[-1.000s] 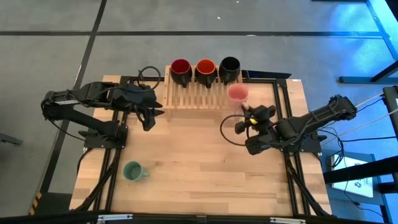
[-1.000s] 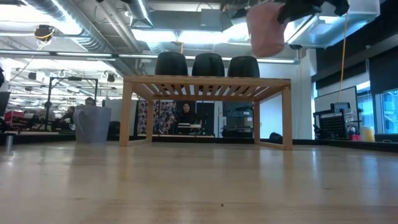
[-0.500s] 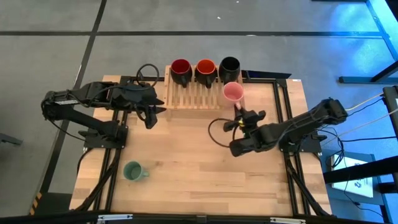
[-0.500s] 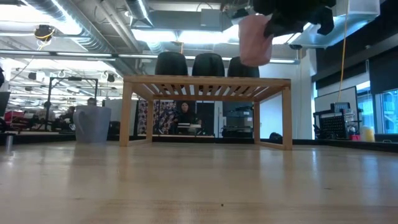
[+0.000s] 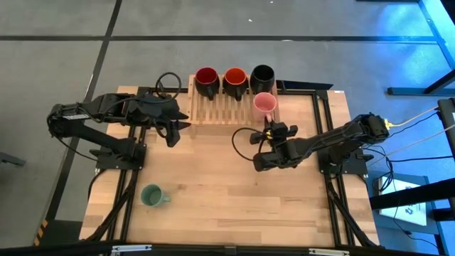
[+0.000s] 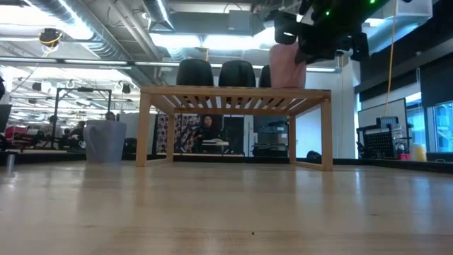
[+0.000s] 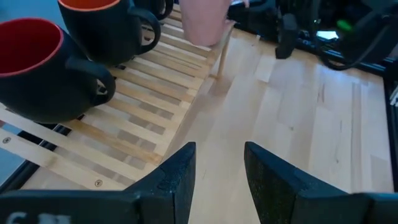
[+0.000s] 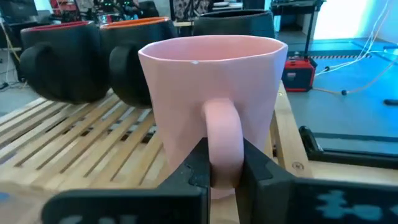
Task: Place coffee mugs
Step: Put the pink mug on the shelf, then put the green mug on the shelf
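Note:
A pink coffee mug stands upright at the near right corner of the slatted wooden rack, with my right gripper shut on it. Three dark mugs stand along the rack's far edge: one red inside, one orange-red inside, one black. A green mug sits on its base on the table at the near left. My left gripper hovers open by the rack's left end, with nothing between its fingers. My right gripper pinches the pink mug's handle between its two fingers, which come about level from the table's near side. The mug is upright, mouth up. Its base is level with the rack's slats; whether it rests on them I cannot tell.
The rack's near rows of slats are bare left of the pink mug. Bare tabletop stretches between the rack and the near edge. Black frame rails run along both table sides. People and equipment show in the room beyond.
My right gripper has come down and toward the table's left with the pink mug, from above and beside the rack's right end to its near right corner. The mug, tilted before, now stands upright at slat height.

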`<state>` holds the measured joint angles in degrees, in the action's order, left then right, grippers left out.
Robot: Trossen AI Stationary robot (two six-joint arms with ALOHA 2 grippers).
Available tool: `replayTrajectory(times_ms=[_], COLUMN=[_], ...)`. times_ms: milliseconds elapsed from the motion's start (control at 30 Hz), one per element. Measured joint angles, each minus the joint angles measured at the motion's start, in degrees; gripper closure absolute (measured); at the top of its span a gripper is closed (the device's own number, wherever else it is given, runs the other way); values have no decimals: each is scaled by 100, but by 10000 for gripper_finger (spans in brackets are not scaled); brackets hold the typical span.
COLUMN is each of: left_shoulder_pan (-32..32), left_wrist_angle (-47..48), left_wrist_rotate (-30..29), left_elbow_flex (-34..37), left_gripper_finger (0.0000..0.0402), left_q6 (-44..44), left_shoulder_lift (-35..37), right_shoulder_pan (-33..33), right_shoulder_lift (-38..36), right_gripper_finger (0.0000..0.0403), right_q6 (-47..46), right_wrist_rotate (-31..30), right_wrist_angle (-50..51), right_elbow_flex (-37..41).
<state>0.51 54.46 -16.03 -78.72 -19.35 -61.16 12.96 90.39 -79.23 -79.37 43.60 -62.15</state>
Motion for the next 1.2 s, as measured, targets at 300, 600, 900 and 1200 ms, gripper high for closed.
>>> replayTrajectory(times_ms=[300, 600, 900, 1200], left_shoulder_pan=[0, 0, 0, 0], left_wrist_angle=[-7, -9, -6, -6], left_wrist_rotate=[0, 0, 0, 11], left_elbow_flex=[0, 0, 0, 0], left_gripper_finger=[271, 271, 271, 271], left_q6=[1, 39, 39, 39], left_shoulder_lift=[-1, -1, -1, -1], right_shoulder_pan=[-213, -213, -211, -207], right_shoulder_lift=[-7, -9, -101, -728], right_gripper_finger=[379, 343, 240, 197], right_q6=[-3, -3, 17, 723], right_wrist_rotate=[247, 492, 503, 1063], right_wrist_angle=[-23, -27, 93, 911], right_elbow_flex=[-9, -9, -9, -498])
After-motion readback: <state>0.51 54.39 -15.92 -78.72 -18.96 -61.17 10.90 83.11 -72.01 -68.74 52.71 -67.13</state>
